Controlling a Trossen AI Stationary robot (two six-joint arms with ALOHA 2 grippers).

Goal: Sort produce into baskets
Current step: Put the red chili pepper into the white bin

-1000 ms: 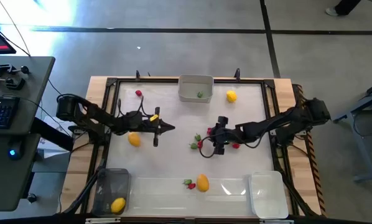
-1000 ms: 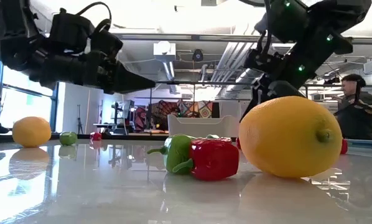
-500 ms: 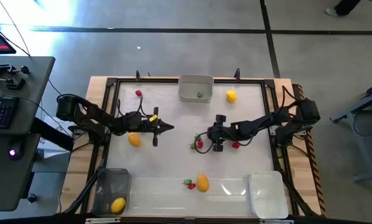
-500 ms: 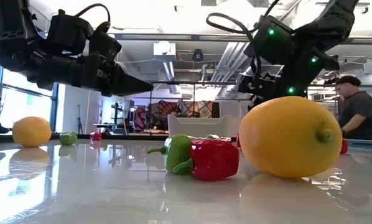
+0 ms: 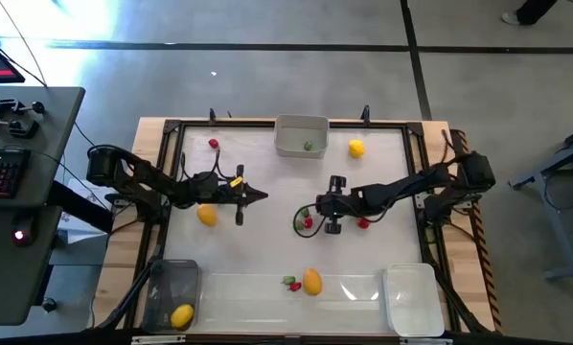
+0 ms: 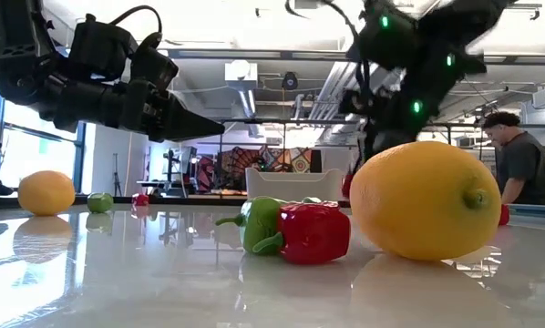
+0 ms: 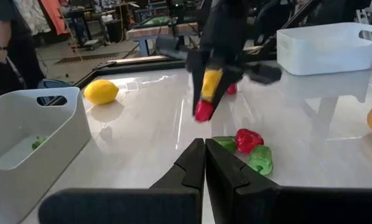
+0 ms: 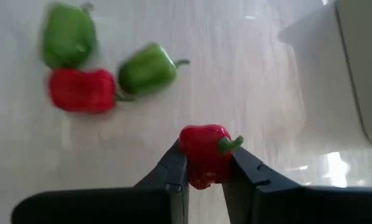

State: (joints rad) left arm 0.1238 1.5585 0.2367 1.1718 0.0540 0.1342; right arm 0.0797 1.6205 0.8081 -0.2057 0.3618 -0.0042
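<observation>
High view: right gripper sits mid-table, just at 3 o'clock of a red-green cluster; left gripper waits shut near 9 o'clock.

Right wrist view: fingers pinch a red pepper, raised off the tabletop. Pick seems done; next comes the carry to a bin, likely the white one at 5 o'clock.

Low view: since a second ago, this arm moved leftward and clamped shut.

Left gripper shut, right gripper clamped.
</observation>
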